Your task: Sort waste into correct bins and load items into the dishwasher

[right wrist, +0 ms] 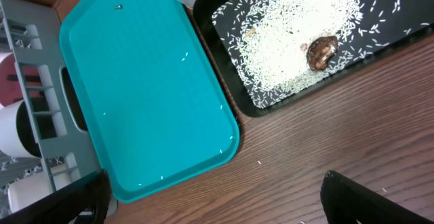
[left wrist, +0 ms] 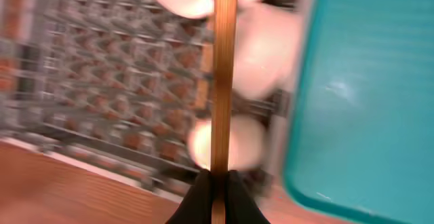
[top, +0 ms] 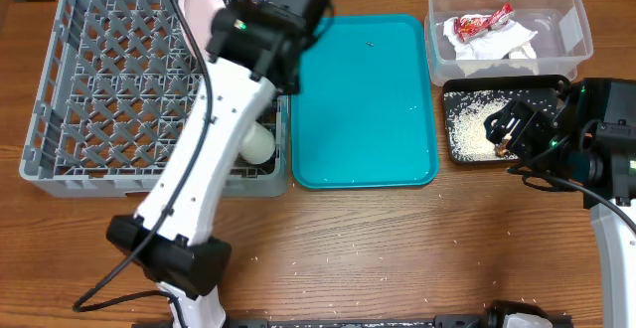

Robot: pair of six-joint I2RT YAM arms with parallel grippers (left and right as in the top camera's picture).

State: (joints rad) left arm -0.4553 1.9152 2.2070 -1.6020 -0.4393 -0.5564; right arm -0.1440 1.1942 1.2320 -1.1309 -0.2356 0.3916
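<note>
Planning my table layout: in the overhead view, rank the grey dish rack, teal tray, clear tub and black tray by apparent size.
grey dish rack
teal tray
clear tub and black tray: look alike; the right arm covers part of the black tray.

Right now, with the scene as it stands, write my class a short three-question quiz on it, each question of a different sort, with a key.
1. Multiple choice: what does the left gripper hold? A a spoon; B chopsticks; C a sponge.
2. True or false: the brown food scrap lies among rice in the black tray.
3. Fill the gap: the snack wrapper lies in the ____.
Key: 1 B. 2 True. 3 clear tub.
</note>
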